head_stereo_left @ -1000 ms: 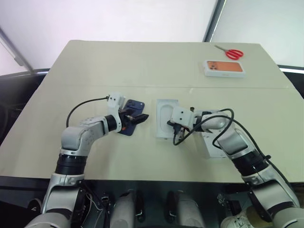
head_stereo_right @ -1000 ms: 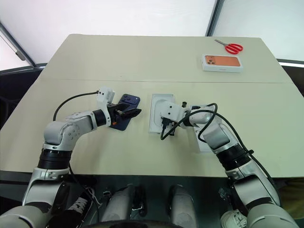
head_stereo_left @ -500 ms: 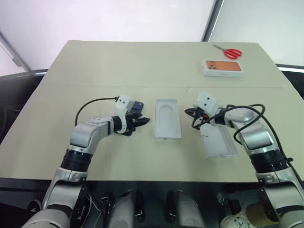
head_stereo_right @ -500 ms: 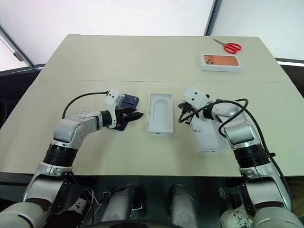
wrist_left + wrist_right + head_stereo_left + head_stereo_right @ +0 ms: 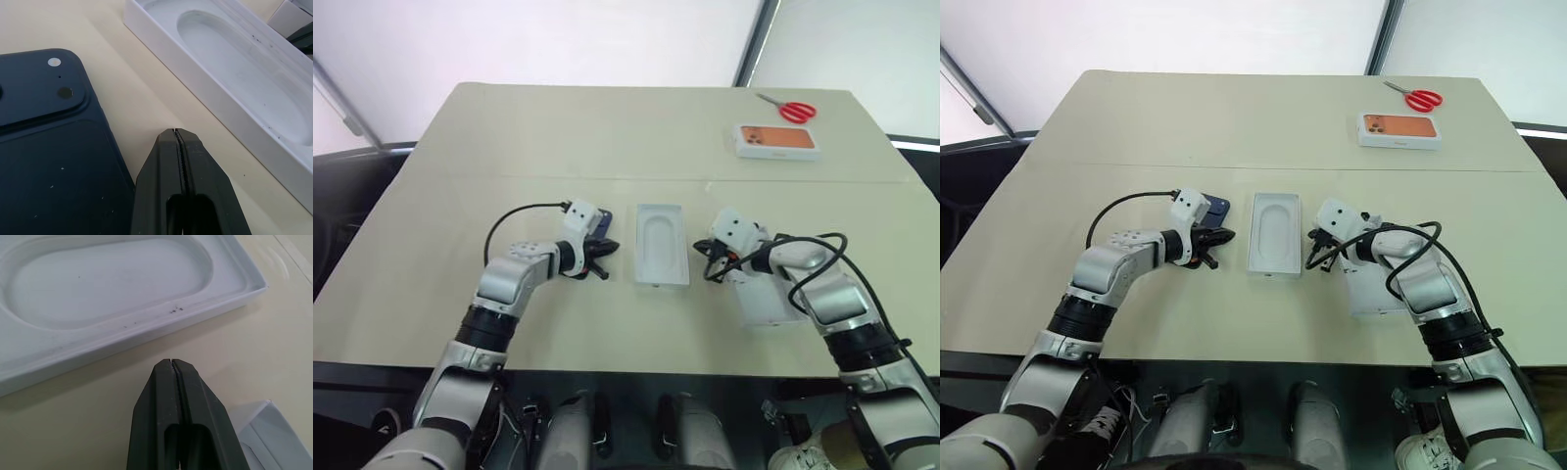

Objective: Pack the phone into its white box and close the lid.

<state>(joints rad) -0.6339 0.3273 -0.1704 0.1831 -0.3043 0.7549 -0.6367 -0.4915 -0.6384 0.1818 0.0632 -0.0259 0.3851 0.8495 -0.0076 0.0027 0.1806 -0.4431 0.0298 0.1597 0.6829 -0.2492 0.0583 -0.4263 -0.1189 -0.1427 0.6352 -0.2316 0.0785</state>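
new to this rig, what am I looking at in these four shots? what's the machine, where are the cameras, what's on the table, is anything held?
It is a humanoid robot with two arms, each ending in two black fingers. Two pictures come from its head, looking down over the table; the other two come from a camera on each wrist.

On the table lie a dark blue phone, a white insert with a rounded recess, a white box part, a box picturing an orange phone and red scissors.

The left gripper is shut beside the phone, gripping nothing. The right gripper is shut too, near the insert, empty.
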